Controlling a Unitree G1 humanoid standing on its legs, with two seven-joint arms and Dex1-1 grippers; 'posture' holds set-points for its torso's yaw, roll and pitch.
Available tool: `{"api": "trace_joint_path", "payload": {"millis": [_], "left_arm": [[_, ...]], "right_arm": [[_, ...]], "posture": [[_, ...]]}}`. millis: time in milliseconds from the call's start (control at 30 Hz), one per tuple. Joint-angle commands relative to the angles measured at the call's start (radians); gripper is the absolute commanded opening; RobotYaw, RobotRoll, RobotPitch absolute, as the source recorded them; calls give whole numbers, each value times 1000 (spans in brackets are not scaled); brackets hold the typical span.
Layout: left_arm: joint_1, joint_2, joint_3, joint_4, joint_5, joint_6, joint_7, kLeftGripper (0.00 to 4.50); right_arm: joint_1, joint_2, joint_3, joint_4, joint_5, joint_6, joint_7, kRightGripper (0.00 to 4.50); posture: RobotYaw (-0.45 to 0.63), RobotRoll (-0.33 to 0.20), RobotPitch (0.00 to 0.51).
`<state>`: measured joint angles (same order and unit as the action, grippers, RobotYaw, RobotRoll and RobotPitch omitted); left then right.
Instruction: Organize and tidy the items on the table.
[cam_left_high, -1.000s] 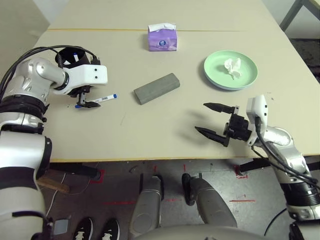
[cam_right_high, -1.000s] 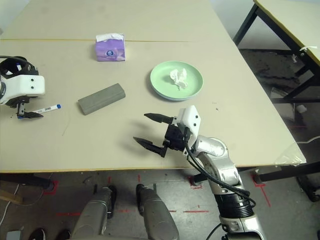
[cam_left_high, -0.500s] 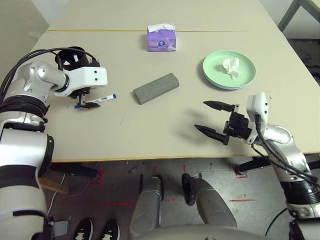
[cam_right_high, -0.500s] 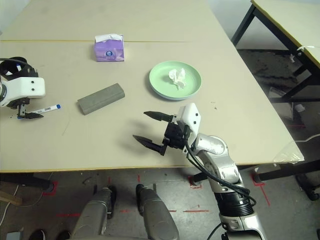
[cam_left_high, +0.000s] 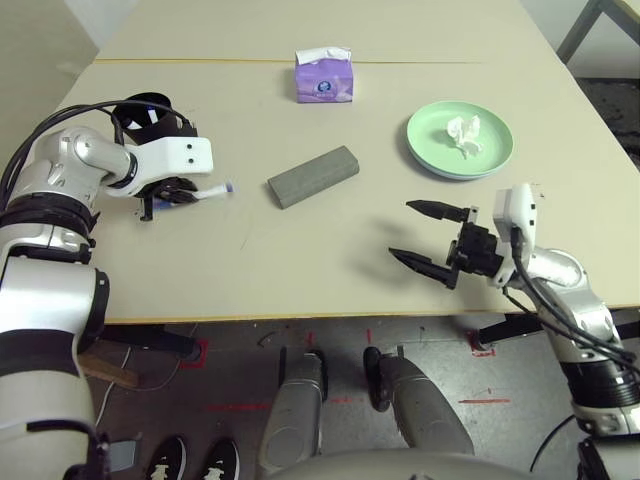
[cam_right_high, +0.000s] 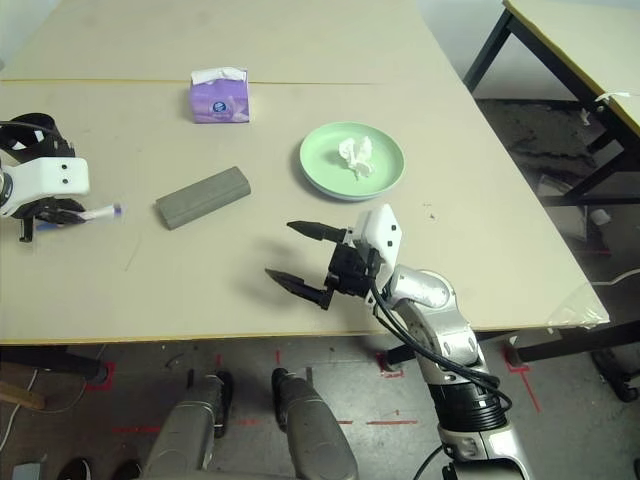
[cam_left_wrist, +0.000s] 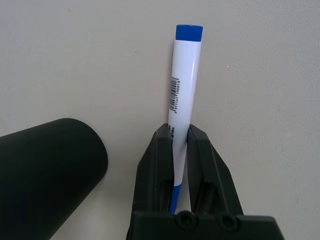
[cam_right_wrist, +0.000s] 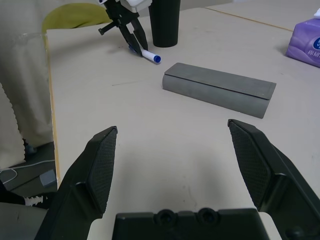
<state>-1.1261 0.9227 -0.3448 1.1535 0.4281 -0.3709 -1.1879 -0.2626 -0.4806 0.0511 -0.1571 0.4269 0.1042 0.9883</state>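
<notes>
We see a grey floor (cam_left_high: 400, 440) with bits of red tape (cam_left_high: 485, 401) stuck on it. Past the right side, we see another table (cam_right_high: 600, 50) with dark legs. There is a pale wall (cam_right_high: 455, 30) at the back, and a white cord (cam_right_high: 615, 281) too.

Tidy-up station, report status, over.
Left gripper closed on blue-capped marker, marker at the table. Right gripper open, empty. Black cup close beside left gripper; watch clearance, over.

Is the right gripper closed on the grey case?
No, the right gripper stands open, and the case lies on the table beyond its fingertips.
</notes>
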Motion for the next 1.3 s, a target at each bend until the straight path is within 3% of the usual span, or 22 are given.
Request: {"api": "trace_joint_path", "payload": {"millis": [33, 167, 267, 367, 467, 567, 733, 867, 1033, 1300], "left_arm": [[7, -1, 9, 9, -8, 5, -11, 251], [11, 2, 18, 3, -17, 9, -26, 251], [6, -16, 74, -22, -100, 57, -113, 251], [-18, -65, 200, -160, -316, 317, -339, 251], [-30, -60, 271, -372, -507, 627, -421, 251], [-89, -58, 380, -454, -630, 870, -397, 251], [-178, -14, 540, -409, -732, 991, -236, 251], [-168, 62, 638, -311, -712, 839, -20, 251], [-68, 111, 649, -264, -659, 638, 124, 251], [-23, 85, 632, -185, -625, 422, 265, 251]], "right_arm": [[-4, -4, -1, 1, 6, 9, 4, 4500], [-7, 0, 4, 5, 5, 8, 5, 4500], [-5, 1, 7, 6, 6, 9, 7, 4500], [-7, -1, 6, 11, 7, 10, 12, 4500], [-15, -3, 5, 21, 7, 8, 19, 4500], [-24, -2, 4, 33, 7, 6, 27, 4500], [-44, 12, 1, 54, 17, 2, 35, 4500], [-81, 39, -19, 93, -6, 1, -26, 4500], [-90, 58, -24, 102, -22, 7, -83, 4500], [-82, 66, -11, 104, -45, 1, -97, 4500]], "posture": [[-71, 0, 219], [-67, 0, 220], [-64, 0, 219], [-61, 0, 219], [-52, 0, 218], [-43, 0, 216], [-28, 0, 215], [8, 0, 206], [25, 0, 202], [15, 0, 203]]}}
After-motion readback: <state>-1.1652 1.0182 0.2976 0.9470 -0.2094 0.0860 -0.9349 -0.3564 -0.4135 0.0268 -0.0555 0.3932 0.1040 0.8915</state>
